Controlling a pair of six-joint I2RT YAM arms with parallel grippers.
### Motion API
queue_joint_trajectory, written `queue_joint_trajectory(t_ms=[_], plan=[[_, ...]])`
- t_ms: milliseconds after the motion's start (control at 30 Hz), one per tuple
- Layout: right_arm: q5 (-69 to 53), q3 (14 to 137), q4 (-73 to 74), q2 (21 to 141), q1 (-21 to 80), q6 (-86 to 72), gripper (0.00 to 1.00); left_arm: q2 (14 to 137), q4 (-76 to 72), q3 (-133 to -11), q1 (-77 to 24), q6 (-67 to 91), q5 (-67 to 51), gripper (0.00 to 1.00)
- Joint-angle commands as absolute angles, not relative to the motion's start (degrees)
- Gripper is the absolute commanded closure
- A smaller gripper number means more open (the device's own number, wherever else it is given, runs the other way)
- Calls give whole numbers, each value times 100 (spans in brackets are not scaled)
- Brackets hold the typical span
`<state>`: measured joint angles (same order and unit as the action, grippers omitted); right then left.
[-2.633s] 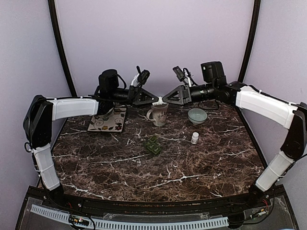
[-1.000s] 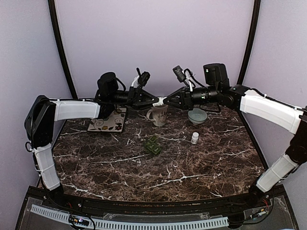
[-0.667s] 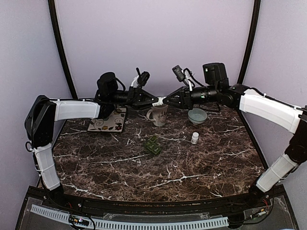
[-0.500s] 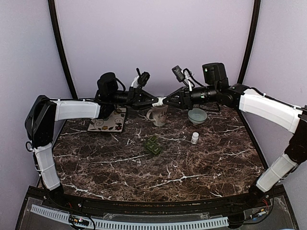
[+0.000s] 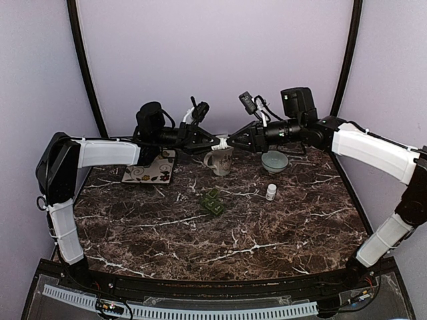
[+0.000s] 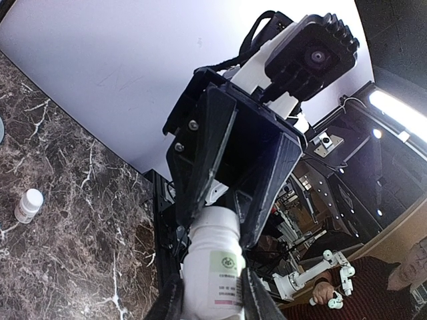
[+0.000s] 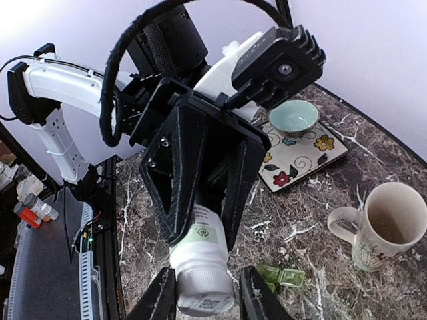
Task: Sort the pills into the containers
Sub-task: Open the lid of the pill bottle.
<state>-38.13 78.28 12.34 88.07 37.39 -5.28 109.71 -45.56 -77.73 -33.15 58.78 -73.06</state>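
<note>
Holding pill bottle (image 6: 213, 260) — L gripper (image 6: 213, 301) clamped; R gripper (image 7: 208, 297) round it, grip unclear.

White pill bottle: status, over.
Left hand shut on white plastic pill bottle. Right hand around its other end, grip unclear. Aloft, near beige ceramic mug.

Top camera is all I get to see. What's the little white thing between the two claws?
Observer: A white pill bottle with a green-marked label; the left gripper clamps its body.
Operator: Anything inside the mug?
Observer: The right wrist view looks into it: no pills show.
Operator: Is that bowl the only one?
Observer: No. A second teal bowl sits on the flowered tile, mostly behind the left arm for you.
</note>
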Motion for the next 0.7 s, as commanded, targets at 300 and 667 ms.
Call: queue_joint_trajectory(t_ms=[300,667], plan=[[-3877,8032,1029,8856,3643,-606,65,10925,-4799,-7826,-3322,5863,-7624,98],[-4032,8030,1037,8901,3640,-659,72,10925,-4829,-7826,-3322,5875,-7607,98]])
